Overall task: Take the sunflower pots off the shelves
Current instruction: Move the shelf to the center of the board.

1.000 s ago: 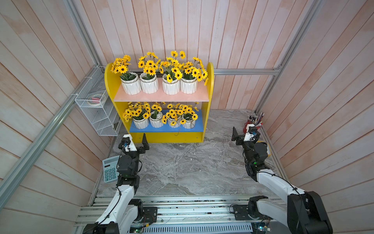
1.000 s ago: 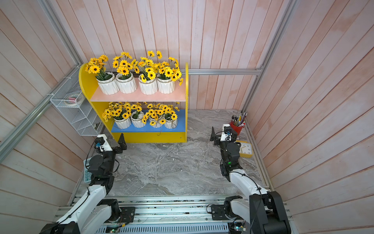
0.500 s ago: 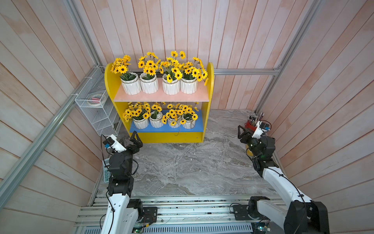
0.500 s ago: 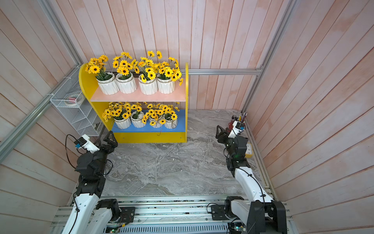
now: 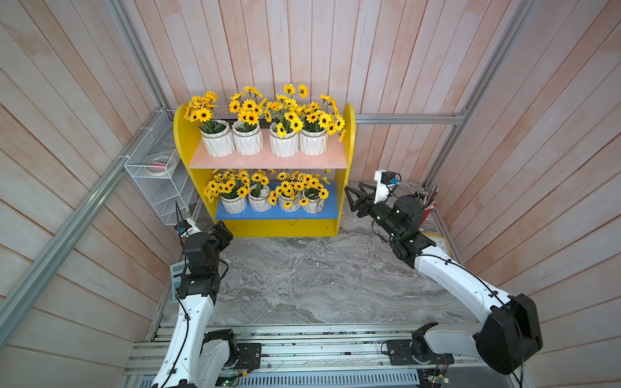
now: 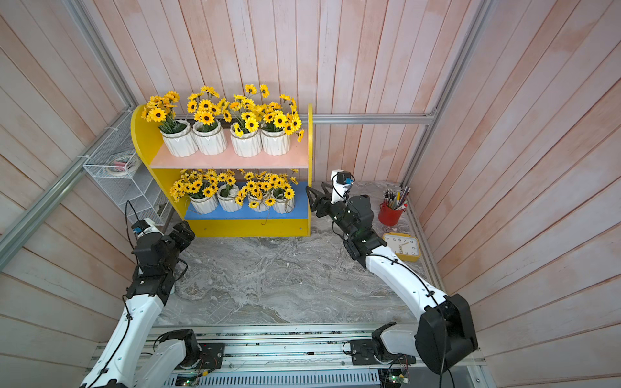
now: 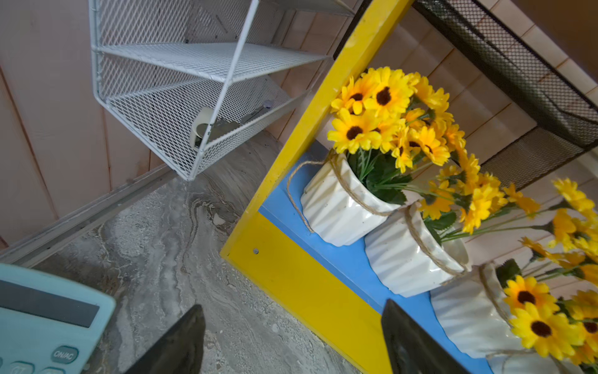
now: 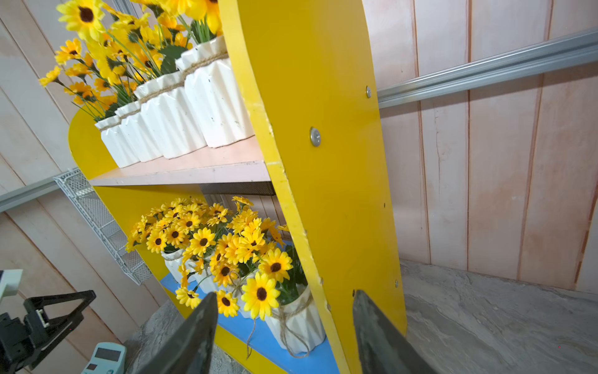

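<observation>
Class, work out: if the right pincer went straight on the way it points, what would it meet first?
Probably the shelves' side panel: its front edge lies between the jaws of the right pincer. The end sunflower pot sits just beside; depth unclear.

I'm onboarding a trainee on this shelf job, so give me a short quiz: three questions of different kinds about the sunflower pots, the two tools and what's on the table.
1. Count: how many sunflower pots stand on the pink upper board?
2. True or false: the right tool is gripping a pot.
3. Which item lies on the table near the left tool? A) a stapler B) a calculator C) a kettle
Key: 1) four; 2) false, its jaws stand open and empty; 3) B.
</observation>
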`<action>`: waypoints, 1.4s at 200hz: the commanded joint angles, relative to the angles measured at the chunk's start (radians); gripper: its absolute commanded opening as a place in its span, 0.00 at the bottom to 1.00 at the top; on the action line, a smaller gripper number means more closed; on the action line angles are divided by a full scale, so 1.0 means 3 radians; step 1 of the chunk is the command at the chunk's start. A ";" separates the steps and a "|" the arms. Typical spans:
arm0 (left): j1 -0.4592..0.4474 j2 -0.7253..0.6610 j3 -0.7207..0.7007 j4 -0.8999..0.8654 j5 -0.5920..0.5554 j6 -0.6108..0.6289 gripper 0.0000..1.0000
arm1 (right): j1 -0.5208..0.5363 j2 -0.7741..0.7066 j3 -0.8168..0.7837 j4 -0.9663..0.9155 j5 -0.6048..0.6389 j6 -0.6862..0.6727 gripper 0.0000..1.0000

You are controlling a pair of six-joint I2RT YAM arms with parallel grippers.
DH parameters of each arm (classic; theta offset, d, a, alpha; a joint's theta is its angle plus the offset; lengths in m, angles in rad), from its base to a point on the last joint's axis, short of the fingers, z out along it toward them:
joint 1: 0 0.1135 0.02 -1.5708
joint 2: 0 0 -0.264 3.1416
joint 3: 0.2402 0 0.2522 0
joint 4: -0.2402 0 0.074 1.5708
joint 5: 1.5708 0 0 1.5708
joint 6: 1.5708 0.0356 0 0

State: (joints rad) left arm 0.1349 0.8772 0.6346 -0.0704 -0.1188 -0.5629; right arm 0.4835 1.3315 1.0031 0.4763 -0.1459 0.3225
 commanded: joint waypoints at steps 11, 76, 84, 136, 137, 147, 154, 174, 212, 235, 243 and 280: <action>0.0046 0.0147 0.0323 -0.0129 -0.0135 0.0355 0.86 | 0.0050 0.0311 0.0278 -0.0053 0.0402 -0.0125 0.65; 0.0309 0.0495 0.0973 -0.0152 0.0230 0.1056 0.84 | 0.0137 0.0818 0.0649 0.0030 0.0822 -0.0265 0.56; 0.0404 0.0557 0.1026 -0.0121 0.0416 0.1088 0.81 | 0.0137 0.0856 0.0667 0.0053 0.0819 -0.0263 0.54; 0.0527 0.0878 0.1168 0.0202 0.0889 0.1400 0.76 | 0.0137 0.0968 0.0647 0.0163 0.0859 -0.0298 0.48; 0.0527 0.0882 0.1168 0.0213 0.0896 0.1408 0.76 | 0.0137 0.0970 0.0648 0.0165 0.0859 -0.0298 0.48; 0.0527 0.0931 0.1194 0.0256 0.0922 0.1482 0.76 | 0.0129 0.0990 0.0657 0.0166 0.0849 -0.0299 0.48; 0.0532 0.0968 0.1223 0.0304 0.0927 0.1539 0.77 | 0.0123 0.1000 0.0662 0.0165 0.0840 -0.0300 0.48; 0.0544 0.1099 0.1382 0.0346 0.0904 0.1753 0.78 | 0.0125 0.1029 0.0658 0.0163 0.0783 -0.0289 0.47; 0.0557 0.1331 0.1675 0.0371 0.0881 0.1849 0.78 | 0.0119 0.1065 0.0647 0.0175 0.0739 -0.0267 0.47; 0.0577 0.1386 0.1665 0.0480 0.0832 0.1938 0.79 | 0.0116 0.1079 0.0640 0.0164 0.0726 -0.0267 0.46; 0.0578 0.1423 0.1686 0.0500 0.0838 0.1970 0.79 | 0.0112 0.1083 0.0636 0.0165 0.0716 -0.0268 0.47; 0.0653 0.1643 0.1714 0.0698 0.0988 0.1881 0.79 | 0.0092 0.1134 0.0686 0.0142 0.0685 -0.0260 0.46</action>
State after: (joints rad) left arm 0.3103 1.3319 1.1313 0.0765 0.1364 0.0010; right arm 0.5247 1.6428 1.1839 0.5198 0.0616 0.2417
